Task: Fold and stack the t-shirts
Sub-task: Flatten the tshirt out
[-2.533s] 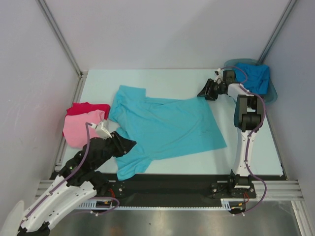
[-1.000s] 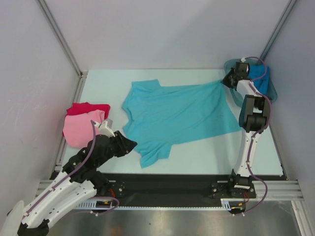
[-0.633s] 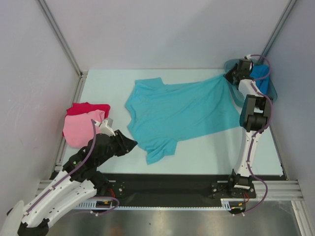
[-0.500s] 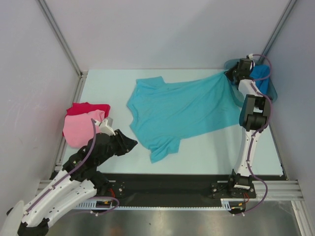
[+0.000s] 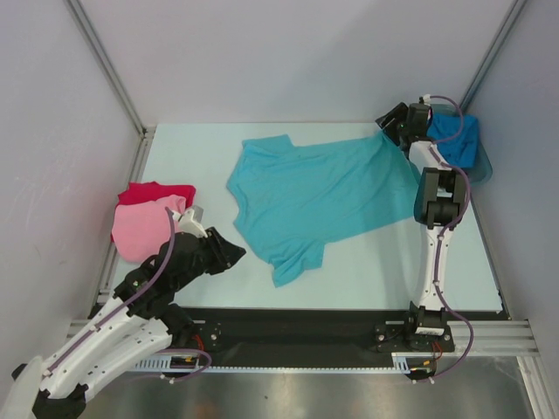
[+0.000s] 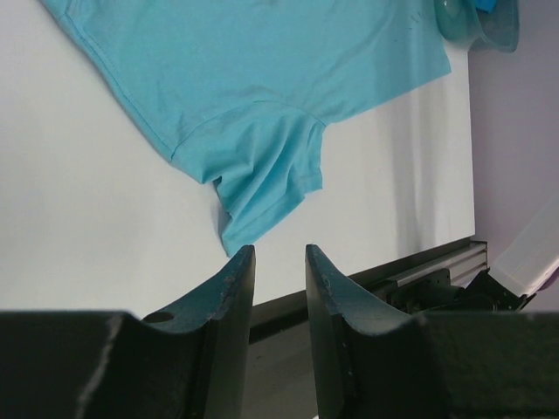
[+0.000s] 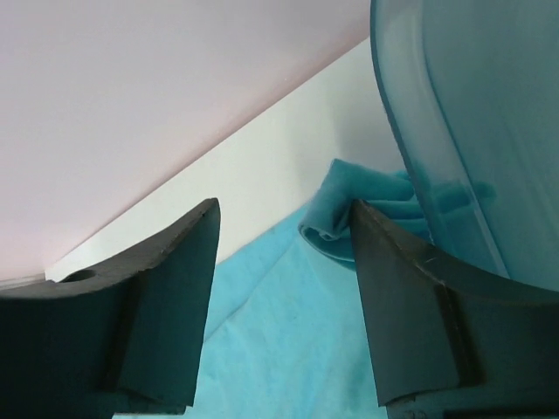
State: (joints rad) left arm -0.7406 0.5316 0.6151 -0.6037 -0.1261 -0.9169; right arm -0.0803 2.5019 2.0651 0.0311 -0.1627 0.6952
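Note:
The turquoise t-shirt (image 5: 323, 196) lies spread flat mid-table, collar to the left, with its far right corner bunched by the tub. My right gripper (image 5: 389, 118) hovers over that corner, open and empty. The right wrist view shows its jaws wide apart (image 7: 284, 205) above the turquoise cloth (image 7: 288, 349) and its rolled hem corner (image 7: 332, 223). My left gripper (image 5: 234, 255) sits near the table's front left, jaws slightly apart and empty (image 6: 279, 249), just short of the shirt's near sleeve (image 6: 262, 183). The pink t-shirt (image 5: 138, 231) lies folded on the red one (image 5: 157, 192) at the left. The deeper blue t-shirt (image 5: 454, 140) lies in the tub.
The teal translucent tub (image 5: 479, 166) stands in the far right corner and also shows in the right wrist view (image 7: 472, 131). Grey walls close in the back and sides. The black front rail (image 5: 306, 319) runs along the near edge.
My right gripper dragged the turquoise shirt to the right, then let go of its corner and swung left off the tub. The left arm has barely moved.

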